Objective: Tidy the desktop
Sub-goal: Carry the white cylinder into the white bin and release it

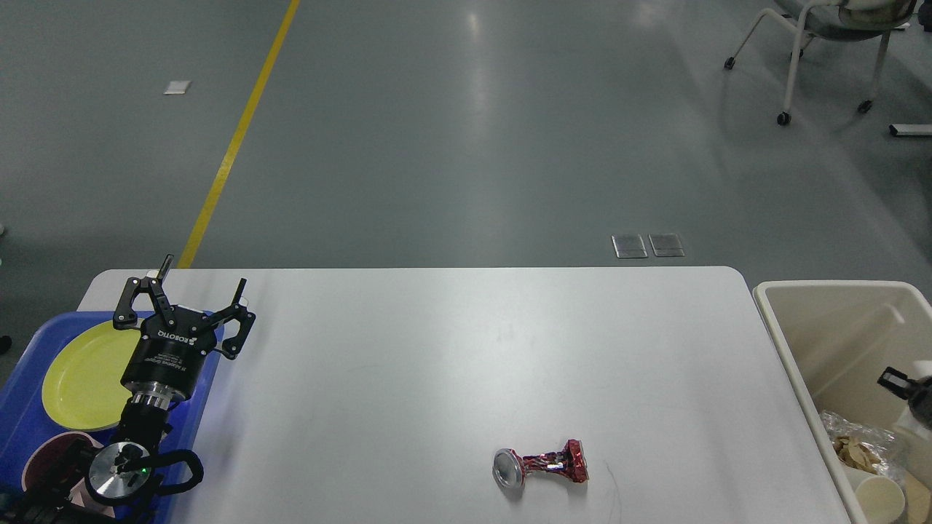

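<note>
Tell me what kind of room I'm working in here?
Probably a lab or workshop test bay rather than a home: bare grey floor with a yellow line marked on it, a wheeled chair, and a plain white desktop.
</note>
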Controlling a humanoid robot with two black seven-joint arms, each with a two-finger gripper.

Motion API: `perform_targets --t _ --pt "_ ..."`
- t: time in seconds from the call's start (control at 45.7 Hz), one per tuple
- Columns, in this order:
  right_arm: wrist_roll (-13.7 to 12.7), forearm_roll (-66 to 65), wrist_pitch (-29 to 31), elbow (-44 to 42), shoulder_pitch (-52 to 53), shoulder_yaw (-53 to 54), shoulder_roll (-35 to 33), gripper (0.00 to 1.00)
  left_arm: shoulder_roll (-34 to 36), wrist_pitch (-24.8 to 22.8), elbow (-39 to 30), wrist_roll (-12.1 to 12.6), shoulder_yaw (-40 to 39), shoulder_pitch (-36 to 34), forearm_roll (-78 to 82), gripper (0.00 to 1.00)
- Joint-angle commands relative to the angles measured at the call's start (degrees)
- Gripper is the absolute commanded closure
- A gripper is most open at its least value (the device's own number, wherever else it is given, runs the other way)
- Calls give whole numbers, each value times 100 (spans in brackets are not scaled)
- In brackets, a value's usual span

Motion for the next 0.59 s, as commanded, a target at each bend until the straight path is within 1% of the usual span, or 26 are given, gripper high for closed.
perform_targets --t 0.0,0.109,0.197,0.482,0.503,0.525,0.547,0.569 --pt "10 -1 -643 -537 -836 307 330 100 0 0 0 0 1 -1 0 4" --pt "10 -1 -880 -738 -1214 553 558 100 0 0 0 0 1 -1 0 4" --pt "-7 -1 -889 -880 -1364 571 629 100 0 0 0 0 1 -1 0 4" --pt "-34 -10 -907 -880 -1443 554 655 100 0 0 0 0 1 -1 0 4" --pt "-34 -10 -916 -871 -1443 554 655 98 0 0 0 0 1 -1 0 4" --pt "-34 -10 -916 -862 -1443 554 655 83 0 0 0 0 1 -1 0 4" --pt "-25 -10 -933 -862 -1434 545 655 64 0 0 0 0 1 -1 0 4" --pt "-25 -10 -951 -862 -1408 562 655 38 0 0 0 0 1 -1 0 4"
